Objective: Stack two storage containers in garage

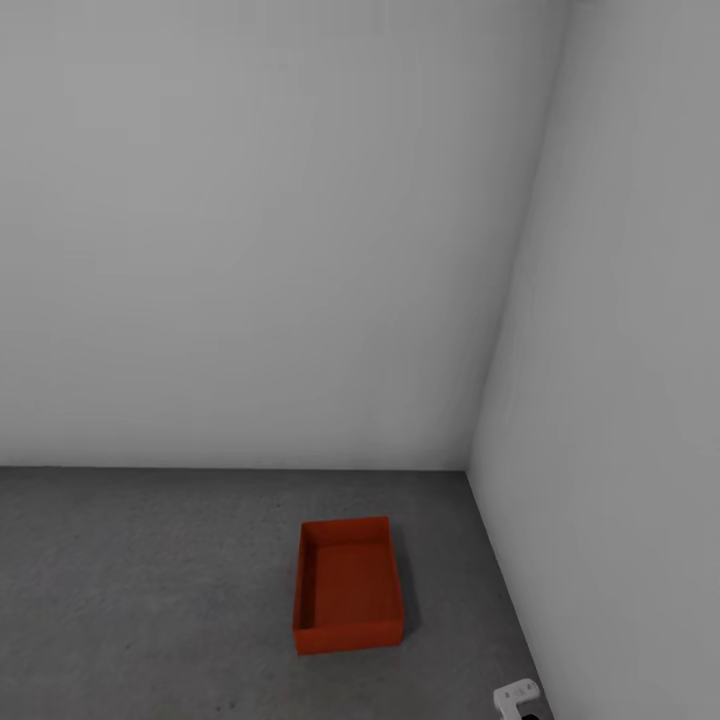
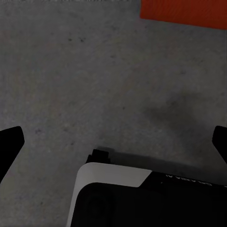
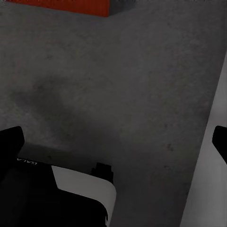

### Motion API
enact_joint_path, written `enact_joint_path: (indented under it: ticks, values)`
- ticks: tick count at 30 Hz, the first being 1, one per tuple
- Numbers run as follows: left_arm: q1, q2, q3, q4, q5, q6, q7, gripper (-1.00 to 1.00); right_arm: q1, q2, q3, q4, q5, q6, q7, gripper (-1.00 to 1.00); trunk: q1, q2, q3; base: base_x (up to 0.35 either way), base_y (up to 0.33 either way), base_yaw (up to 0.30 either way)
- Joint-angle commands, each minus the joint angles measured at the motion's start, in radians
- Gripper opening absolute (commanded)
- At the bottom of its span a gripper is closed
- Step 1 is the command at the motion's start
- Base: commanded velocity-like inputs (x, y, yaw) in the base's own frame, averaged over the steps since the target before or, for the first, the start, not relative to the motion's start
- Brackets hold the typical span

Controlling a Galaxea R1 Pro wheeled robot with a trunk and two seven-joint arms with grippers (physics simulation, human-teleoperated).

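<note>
Here you are facing a corner of the garage, where two plain white-grey walls (image 1: 250,230) meet above the dark grey speckled floor (image 1: 140,580). One red-orange storage container (image 1: 347,584) sits on that concrete, open side up and empty, its long sides running toward the back wall, near the corner and a little apart from the right-hand wall. An edge of the container (image 2: 184,13) also shows in the left wrist view, beyond the left gripper (image 2: 113,137), whose dark fingertips (image 2: 10,142) stand wide apart, holding nothing. Your right gripper (image 3: 116,139) is likewise spread and empty over bare concrete, its fingertips (image 3: 12,142) far apart, with the container's corner (image 3: 71,6) ahead of it.
</note>
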Motion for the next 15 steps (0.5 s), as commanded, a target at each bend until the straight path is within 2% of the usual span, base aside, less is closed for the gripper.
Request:
enact_joint_path:
  ticks: [1,15]
  values:
    - [-0.001,0.0,0.001,0.001,0.004,-0.003,0.001,1.0,-0.002,0.0,0.007,0.004,0.002,-0.008,0.001,1.0,0.001,-0.002,-0.002,0.0,0.0,0.0]
    - [-0.001,0.0,0.001,0.001,0.004,-0.003,0.001,1.0,-0.002,0.0,0.007,0.004,0.003,-0.008,0.001,1.0,0.001,-0.002,-0.017,0.0,0.0,0.0]
